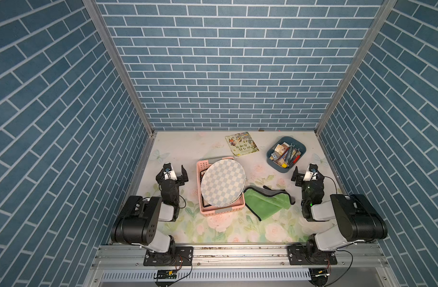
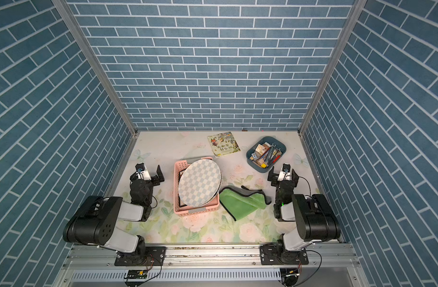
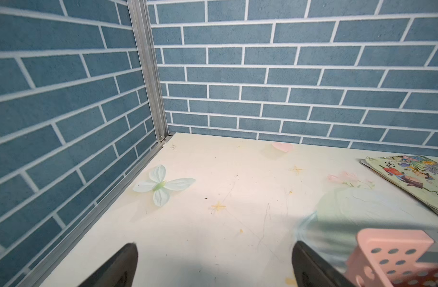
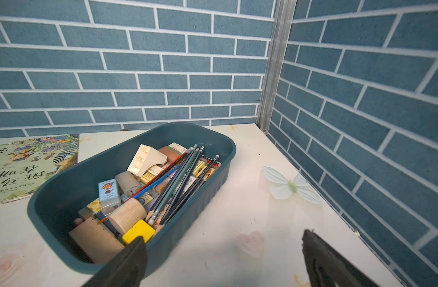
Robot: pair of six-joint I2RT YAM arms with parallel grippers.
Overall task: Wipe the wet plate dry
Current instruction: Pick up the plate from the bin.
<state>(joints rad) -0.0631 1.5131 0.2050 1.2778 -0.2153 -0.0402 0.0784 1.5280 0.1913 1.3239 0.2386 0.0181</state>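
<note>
A round plate (image 1: 223,185) (image 2: 199,182) with a blue and white check pattern leans tilted in a pink basket (image 1: 223,211) (image 2: 195,211) at the table's middle. A crumpled green cloth (image 1: 265,202) (image 2: 240,202) with dark edging lies just right of the basket. My left gripper (image 1: 173,171) (image 2: 149,171) stands open left of the basket, holding nothing. My right gripper (image 1: 308,171) (image 2: 283,172) stands open right of the cloth. In the left wrist view the open gripper (image 3: 214,248) frames bare table, with the basket's corner (image 3: 392,256) and a blurred pale plate edge (image 3: 349,213) beside it. The right wrist view shows its gripper (image 4: 223,236) open over bare table.
A picture book (image 1: 241,144) (image 4: 26,161) (image 3: 416,179) lies at the back. A dark blue bin (image 1: 281,170) (image 4: 71,186) of pencils and blocks stands back right, close to one right finger (image 4: 128,261). Blue brick walls close in the left, back and right sides.
</note>
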